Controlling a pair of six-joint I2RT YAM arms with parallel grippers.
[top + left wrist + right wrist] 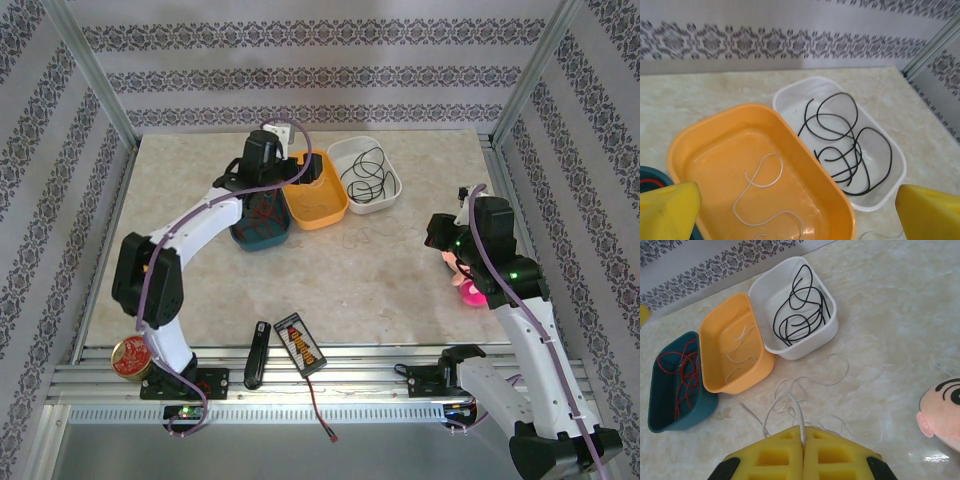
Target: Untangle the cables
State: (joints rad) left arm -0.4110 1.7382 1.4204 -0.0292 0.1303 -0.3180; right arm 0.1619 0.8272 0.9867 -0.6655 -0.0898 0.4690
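Note:
My left gripper (797, 196) hangs open over the orange tray (805, 150), its yellow fingers (670, 210) wide apart with nothing between them. A short pale whitish cable (760, 185) lies loose in that tray. The black cable (845, 145) is coiled in the white tray (885, 150). The red cable (682, 370) lies in the teal tray (660, 405). My right gripper (802, 430) is shut on a loop of another whitish cable (810, 385), whose thin loops trail over the table in front of the trays. From above, the left gripper (268, 195) is over the teal and orange trays and the right gripper (442, 235) is at mid right.
A pink plush toy (468, 285) lies under the right arm, close to my right gripper. Near the front edge are a black orange-striped device (300, 343), a black tool (257, 355) and a red tin (130, 357). Patterned walls enclose the table.

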